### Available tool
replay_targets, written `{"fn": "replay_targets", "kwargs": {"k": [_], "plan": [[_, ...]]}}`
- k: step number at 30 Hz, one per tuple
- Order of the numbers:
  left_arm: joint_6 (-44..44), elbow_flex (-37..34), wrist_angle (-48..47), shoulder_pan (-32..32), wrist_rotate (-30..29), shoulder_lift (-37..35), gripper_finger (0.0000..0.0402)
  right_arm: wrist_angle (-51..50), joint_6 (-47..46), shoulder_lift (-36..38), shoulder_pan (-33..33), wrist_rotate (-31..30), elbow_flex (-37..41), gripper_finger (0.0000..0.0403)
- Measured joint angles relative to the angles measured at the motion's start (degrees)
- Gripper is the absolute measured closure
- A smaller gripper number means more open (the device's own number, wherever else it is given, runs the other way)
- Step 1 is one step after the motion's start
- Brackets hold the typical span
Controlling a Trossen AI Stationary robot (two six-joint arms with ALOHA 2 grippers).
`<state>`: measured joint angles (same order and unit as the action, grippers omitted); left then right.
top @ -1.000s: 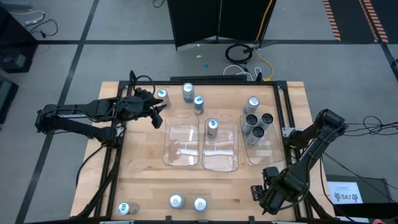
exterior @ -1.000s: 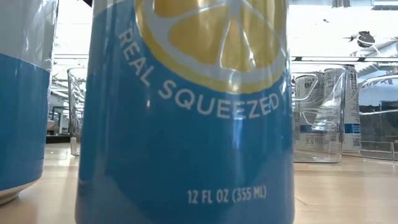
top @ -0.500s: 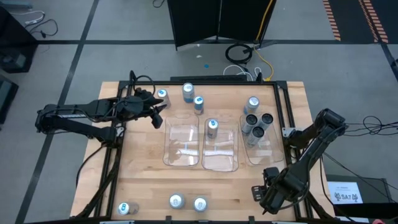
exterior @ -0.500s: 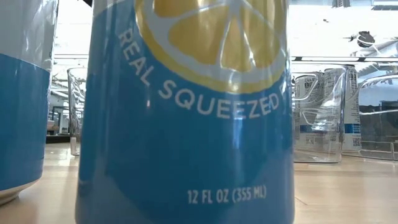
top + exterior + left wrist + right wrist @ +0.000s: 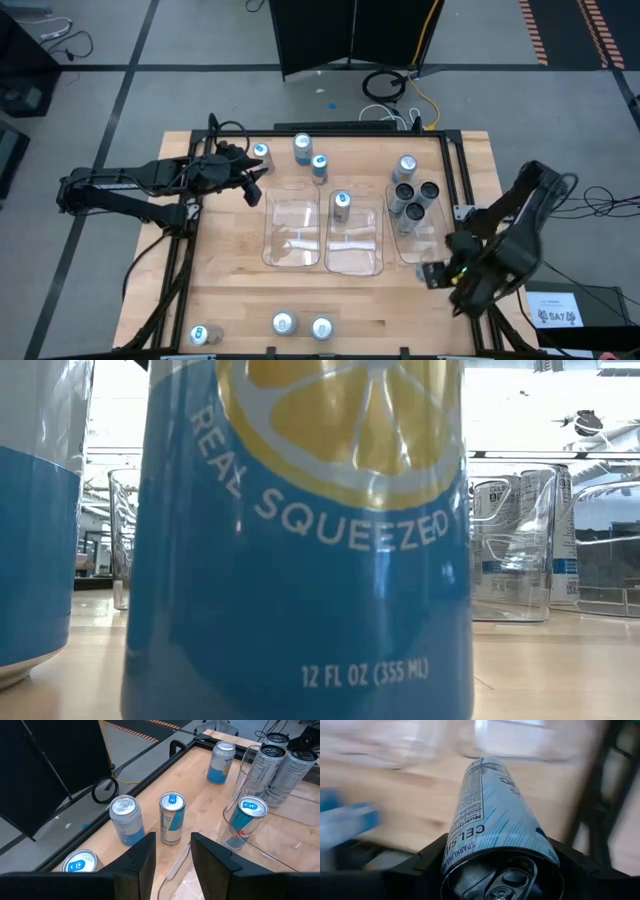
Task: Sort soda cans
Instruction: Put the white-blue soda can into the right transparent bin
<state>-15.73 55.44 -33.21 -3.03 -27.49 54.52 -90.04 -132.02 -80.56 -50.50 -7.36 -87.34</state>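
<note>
A white soda can (image 5: 495,815) sits in my shut right gripper (image 5: 500,857), which hangs near the table's right edge (image 5: 438,273), just on the near side of the right clear tray (image 5: 425,240). My left gripper (image 5: 172,862) is open and touches nothing, at the table's far left (image 5: 255,187) beside a blue-marked can (image 5: 260,153). Other cans stand upright on their bases: three at the far edge (image 5: 302,147), one in the middle tray (image 5: 342,205), several in the right tray (image 5: 404,192) and three along the near edge (image 5: 283,323). My right gripper pinches the white can by its side wall near the top end (image 5: 470,847), one finger (image 5: 427,856) on each side. The can lies along the fingers, its tab end (image 5: 502,880) toward the wrist. It is lifted clear of the table.
A big blue lemon-printed can (image 5: 300,540) fills the low view right in front of the camera. Three clear trays lie side by side at mid-table; the left one (image 5: 292,232) holds no can. A black frame rail (image 5: 462,180) runs along the table's right edge.
My right arm has swung from the table's near right corner toward the far edge, up to the right tray, moving fast in the last half second. My left arm has kept still.
</note>
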Motion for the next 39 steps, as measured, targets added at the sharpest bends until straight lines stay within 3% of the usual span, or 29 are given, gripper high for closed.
{"fn": "replay_targets", "kwargs": {"k": [6,19,30,39], "plan": [[-0.1,0.0,0.2,0.0,-0.2,0.0,0.0269,-0.2,4.2,9.4,4.6,-6.8,6.2,0.0167],[-0.2,0.0,0.5,0.0,-0.4,0.0,0.0269,-0.1,13.1,26.8,14.3,-2.0,23.4,0.0167],[-0.4,0.0,1.9,0.0,-0.4,0.0,0.0269,0.0,25.0,28.3,25.3,0.4,25.3,0.0167],[-0.4,0.0,1.9,0.0,-0.4,0.0,0.0269,0.0,36.6,26.2,38.8,3.1,25.3,0.0167]]}}
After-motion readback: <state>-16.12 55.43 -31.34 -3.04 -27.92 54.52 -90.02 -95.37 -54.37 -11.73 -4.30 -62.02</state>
